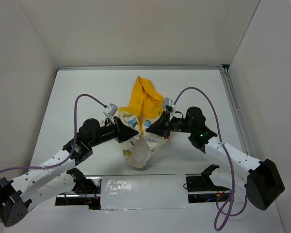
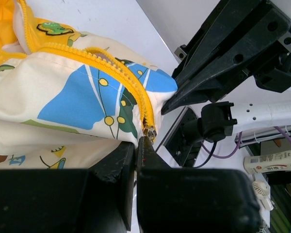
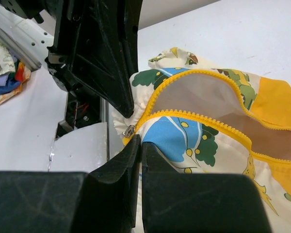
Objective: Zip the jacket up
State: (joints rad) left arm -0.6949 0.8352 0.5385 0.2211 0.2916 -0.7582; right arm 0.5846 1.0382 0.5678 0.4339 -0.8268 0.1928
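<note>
- Carrying everything on a white bench (image 1: 87, 92), closed in by pale walls (image 1: 136, 29) at the far side and both flanks.
- Reaching inward from the near edge with the left arm (image 1: 46, 167) and the right arm (image 1: 233, 155), tips almost meeting at mid-bench.
- Lying taped along the near edge between the arm bases as a pale sheet (image 1: 143, 191).
- Sitting bunched at mid-bench, right between the two tips, as a cream printed jacket (image 1: 139, 151), with its lower end toward the arm bases.
- Spilling toward the far side from that bundle as a bright yellow hood (image 1: 145, 99).
- Looping up over each arm as purple cables (image 1: 77, 114).
- Pressed together on the jacket's lower edge: left fingers (image 2: 153, 167), pinching at the foot of the zip, just under the slider.
- Pressed together likewise: right fingers (image 3: 119, 167), pinching the blue-printed fabric just beside the slider, coming in from the opposite side to the left fingers.
- Running up the front as a yellow zip (image 3: 194, 116), with its rows parted above the slider and lining showing between them, joined only at the lower end.
- Perched at that lower end as a small metal slider (image 2: 149, 131), between the two pairs of fingertips.
</note>
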